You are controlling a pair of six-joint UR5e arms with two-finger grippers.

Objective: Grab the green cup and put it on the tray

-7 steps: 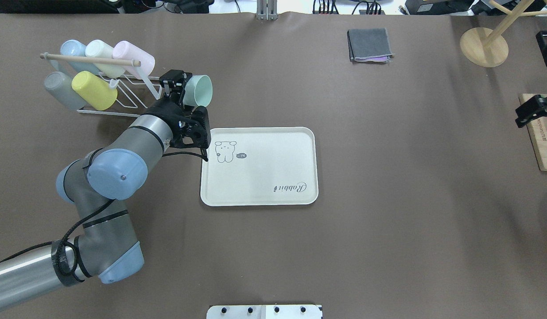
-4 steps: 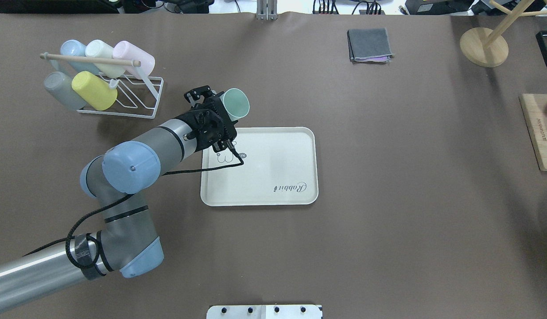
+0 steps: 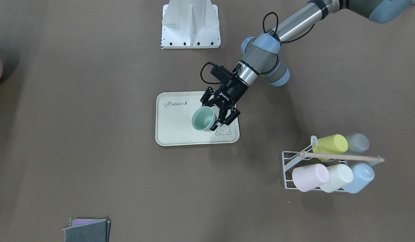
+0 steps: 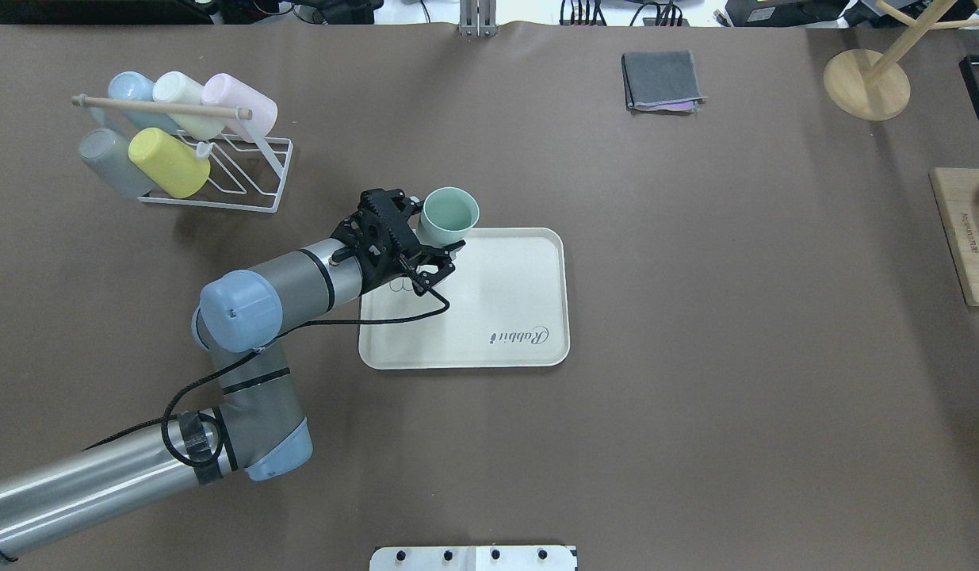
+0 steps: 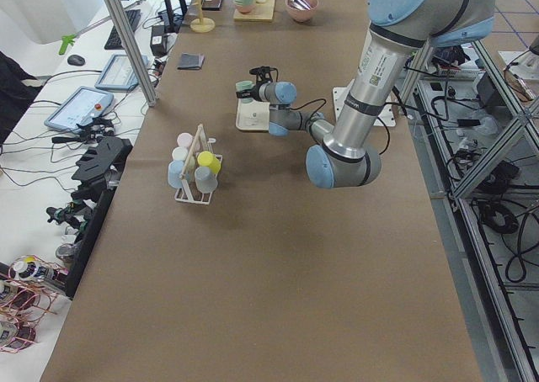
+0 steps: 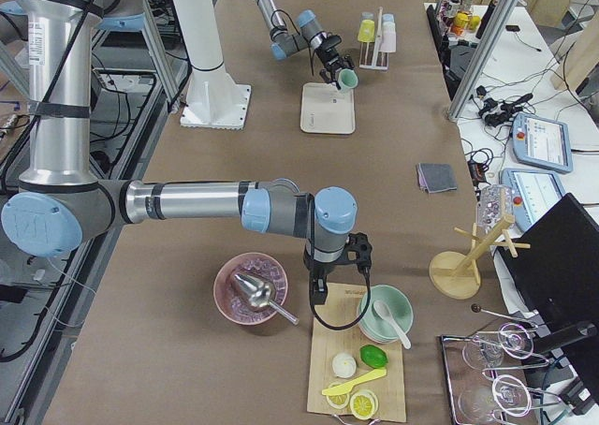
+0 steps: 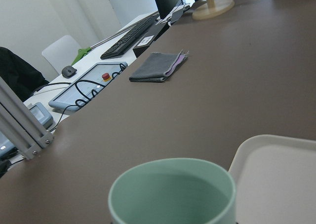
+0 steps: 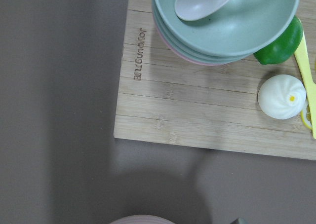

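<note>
Front-facing view: the left pincer (image 3: 216, 116) is clamped on the green cup (image 3: 202, 120), with the tray (image 3: 173, 134) beneath it.

Overhead: the cup (image 4: 449, 214) juts beyond the pincer (image 4: 430, 238), mouth upward, at the tray's (image 4: 521, 317) far rim.

Left wrist view: the cup's open mouth (image 7: 173, 192) is close below, with the tray rim (image 7: 247, 152) just beside it.

Right-side view: the right pincer (image 6: 329, 268) hangs over a wooden board (image 6: 323, 364); I cannot tell how far it is open.

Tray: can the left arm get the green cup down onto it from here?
Probably yes. The left gripper holds the green cup upright above the tray, near one end. The tray's surface looks bare, so nothing seems to be in the way.
</note>
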